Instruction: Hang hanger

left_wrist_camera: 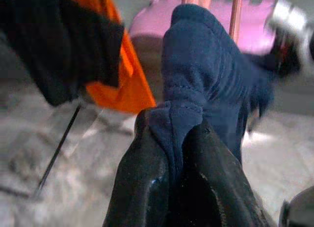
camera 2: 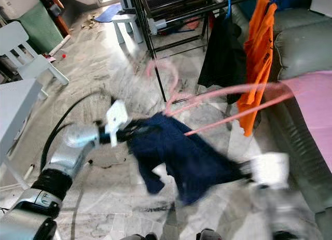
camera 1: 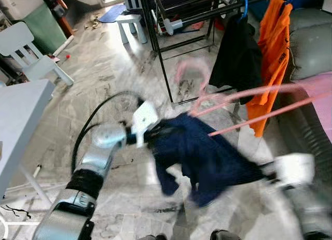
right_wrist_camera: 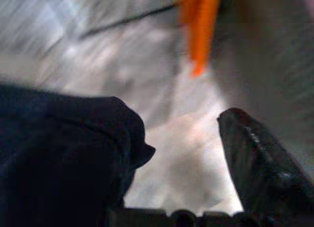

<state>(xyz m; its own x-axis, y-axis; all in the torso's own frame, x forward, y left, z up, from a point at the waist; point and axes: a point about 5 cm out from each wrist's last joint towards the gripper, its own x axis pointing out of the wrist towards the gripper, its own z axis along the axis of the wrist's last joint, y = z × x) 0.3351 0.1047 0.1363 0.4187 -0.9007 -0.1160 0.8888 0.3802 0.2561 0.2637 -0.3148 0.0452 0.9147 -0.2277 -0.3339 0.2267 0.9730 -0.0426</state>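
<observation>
L tool [left_wrist_camera: 171, 153] clamped on navy garment [camera 1: 207, 152], pink hanger [camera 1: 259, 102] above; R tool [camera 1: 267, 170] state unclear, blurred.

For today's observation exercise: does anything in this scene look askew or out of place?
Yes. The navy garment hangs bunched and lopsided off the pink hanger, stretched between the left gripper, which pinches its edge, and the right gripper, not draped squarely.

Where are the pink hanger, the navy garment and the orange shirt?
Pink hanger [camera 1: 193, 74]: left eye view, its hook.
Navy garment [camera 1: 207, 157]: left eye view, middle of the cloth.
Orange shirt [camera 1: 270, 48]: left eye view, its body.
</observation>
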